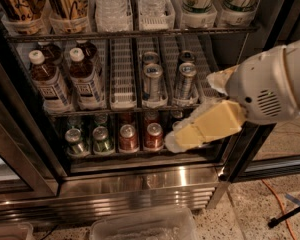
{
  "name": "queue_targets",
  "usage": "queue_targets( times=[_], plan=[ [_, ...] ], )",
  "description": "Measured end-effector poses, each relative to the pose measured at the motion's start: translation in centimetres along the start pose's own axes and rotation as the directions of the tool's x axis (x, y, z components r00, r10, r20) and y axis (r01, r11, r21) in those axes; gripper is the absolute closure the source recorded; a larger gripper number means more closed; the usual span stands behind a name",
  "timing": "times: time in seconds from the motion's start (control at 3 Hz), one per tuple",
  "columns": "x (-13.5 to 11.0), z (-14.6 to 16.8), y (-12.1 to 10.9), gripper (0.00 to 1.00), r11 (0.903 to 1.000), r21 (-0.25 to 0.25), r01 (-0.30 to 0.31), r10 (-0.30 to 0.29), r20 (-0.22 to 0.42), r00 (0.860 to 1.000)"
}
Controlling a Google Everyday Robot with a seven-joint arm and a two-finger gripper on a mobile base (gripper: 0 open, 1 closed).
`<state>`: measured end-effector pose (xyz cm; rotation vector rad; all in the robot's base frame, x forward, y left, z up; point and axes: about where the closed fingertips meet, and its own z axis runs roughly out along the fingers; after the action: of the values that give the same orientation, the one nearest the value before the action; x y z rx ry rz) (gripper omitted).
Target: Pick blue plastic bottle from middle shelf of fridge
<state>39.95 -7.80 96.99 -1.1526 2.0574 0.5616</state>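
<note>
The fridge [140, 184] stands open in front of me, with black door frames and a shiny steel base. On its middle shelf [122, 76], in white ribbed lane trays, two blue plastic bottles stand at the front left [47, 81] [85, 79], with white caps and brown drink. More bottles stand behind them. Slim silver-blue cans [152, 81] stand to their right. My gripper [177, 139], cream and yellow, reaches in from the right on a white arm [270, 86]. It sits low in front of the bottom shelf's right end, well right of and below the bottles.
The top rack holds clear bins with tall drinks [70, 4]. The bottom shelf holds green and red cans [127, 136]; my gripper hides the rightmost ones. A clear plastic tub [140, 226] lies on the floor in front. An orange cable [277, 199] and a black stand leg [290, 215] lie at the right.
</note>
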Motion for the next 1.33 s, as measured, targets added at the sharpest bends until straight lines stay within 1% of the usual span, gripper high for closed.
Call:
queue_targets(
  times=[0.33,0.67,1.0,1.33],
  plan=[
    [-1.5,2.9,1.2,0.0,0.9986,0.01,-0.052,0.05,0.148,0.988],
    [-3.8,2.7,0.3,0.0,0.9953,0.041,-0.088,0.076,0.241,0.968],
    [-3.9,2.7,0.3,0.0,0.9951,0.042,-0.09,0.077,0.241,0.967],
    [-3.7,3.0,-0.4,0.0,0.9902,0.12,-0.072,0.045,0.216,0.975]
  ],
)
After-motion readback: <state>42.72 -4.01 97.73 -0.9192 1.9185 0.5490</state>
